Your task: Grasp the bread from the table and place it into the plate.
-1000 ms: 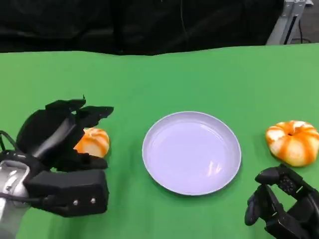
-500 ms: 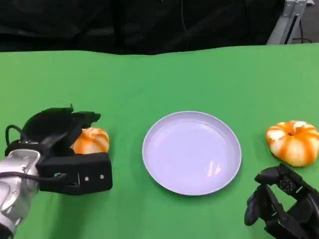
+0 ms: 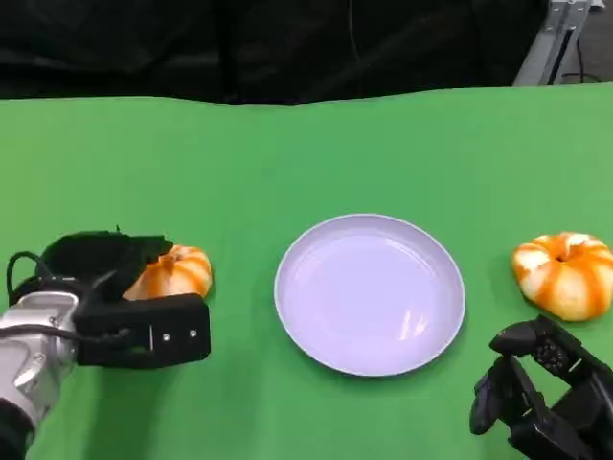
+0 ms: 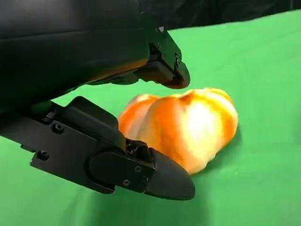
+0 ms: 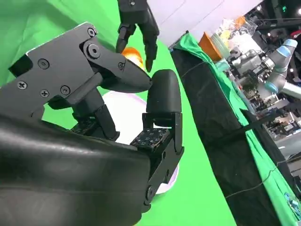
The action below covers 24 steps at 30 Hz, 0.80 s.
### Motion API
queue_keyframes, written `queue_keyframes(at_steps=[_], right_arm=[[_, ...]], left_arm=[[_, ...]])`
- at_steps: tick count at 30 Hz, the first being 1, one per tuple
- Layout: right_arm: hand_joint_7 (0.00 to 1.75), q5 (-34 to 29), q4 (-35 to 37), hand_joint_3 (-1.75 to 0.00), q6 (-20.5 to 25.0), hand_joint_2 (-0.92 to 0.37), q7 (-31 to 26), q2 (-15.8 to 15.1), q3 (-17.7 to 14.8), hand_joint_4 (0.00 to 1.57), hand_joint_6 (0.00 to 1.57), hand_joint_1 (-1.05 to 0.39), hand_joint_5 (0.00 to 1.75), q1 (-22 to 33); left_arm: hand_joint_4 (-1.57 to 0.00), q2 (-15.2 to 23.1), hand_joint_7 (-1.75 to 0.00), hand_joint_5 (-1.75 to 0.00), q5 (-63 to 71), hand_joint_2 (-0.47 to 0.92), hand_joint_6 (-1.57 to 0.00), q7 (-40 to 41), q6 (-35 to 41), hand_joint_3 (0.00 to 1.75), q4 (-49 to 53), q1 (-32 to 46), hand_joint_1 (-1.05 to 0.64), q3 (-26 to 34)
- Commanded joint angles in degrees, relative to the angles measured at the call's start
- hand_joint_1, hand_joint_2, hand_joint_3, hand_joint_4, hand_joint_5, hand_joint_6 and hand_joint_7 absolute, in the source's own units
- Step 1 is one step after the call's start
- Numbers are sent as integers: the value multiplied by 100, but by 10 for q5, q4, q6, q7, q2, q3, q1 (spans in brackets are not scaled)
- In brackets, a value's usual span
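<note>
Two breads: one beside my left hand (image 3: 115, 307), which I'll call the near bread (image 3: 172, 273), and a far bread (image 3: 565, 275) out at the right, just beyond my right hand (image 3: 541, 393).
Task thing: the near bread lies on the green table (image 3: 316, 153), left of the plate (image 3: 369, 292) and apart from its rim.
Left hand: fingers bracket the near bread, one above and one below in the wrist view (image 4: 188, 127); whether they press on it I cannot tell, and it is not lifted.
Right hand: idle at the table's near edge, fingers nearly closed, holding nothing.
Step in hand: closing on the near bread.
Doing it well: I should squeeze gently and evenly, since it looks soft, and feel it seated before raising it, then carry it over the rim to the plate's middle.
Change: half a second ago my left hand sat higher; it has come down lower around the bread.
</note>
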Motion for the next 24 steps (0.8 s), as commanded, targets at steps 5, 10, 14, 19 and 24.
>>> queue_keyframes(at_steps=[5,10,14,19,24], right_arm=[[143,2,-7,-110,-2,-55,0,-3,-1,83,81,-16,175,6],[143,5,-15,-109,5,-55,-3,-5,-1,83,81,-16,175,11],[143,6,-18,-108,5,-56,0,-5,-1,83,81,-15,175,13],[143,8,-19,-108,6,-57,0,-5,-1,83,81,-15,175,13],[143,6,-20,-107,6,-56,-1,-5,-1,84,82,-15,175,13]], left_arm=[[-26,-23,-1,-2,-14,92,-43,42,-7,17,81,-36,-98,-21],[-28,-35,0,-1,-17,92,-43,48,-7,22,104,-44,-101,-33],[-28,-40,-1,-1,-17,92,-42,44,-9,26,115,-47,-99,-41],[-30,-40,-1,-2,-18,92,-43,49,-17,25,119,-46,-95,-48],[-42,-35,-2,-5,-17,92,-48,50,-26,22,118,-44,-64,-57]])
